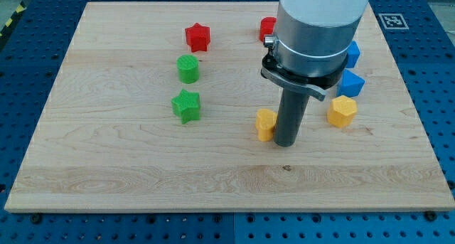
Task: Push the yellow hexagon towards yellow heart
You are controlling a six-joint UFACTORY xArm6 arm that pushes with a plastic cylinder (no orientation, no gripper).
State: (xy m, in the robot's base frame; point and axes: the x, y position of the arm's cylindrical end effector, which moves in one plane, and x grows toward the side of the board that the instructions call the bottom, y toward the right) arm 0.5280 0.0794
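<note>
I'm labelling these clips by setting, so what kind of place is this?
Probably a robotics lab bench: a wooden board lies on a blue perforated table, small coloured blocks like the yellow hexagon sit on it, and my tip stands beside the yellow heart.

Pale wooden board (128,166) on blue perforated bench (28,66), bearing red star (197,37), part-hidden red block (266,28), green cylinder (188,69), green star (186,105), yellow heart (265,124), yellow hexagon (342,111), and two blue blocks (352,83) (353,54) at right.
</note>
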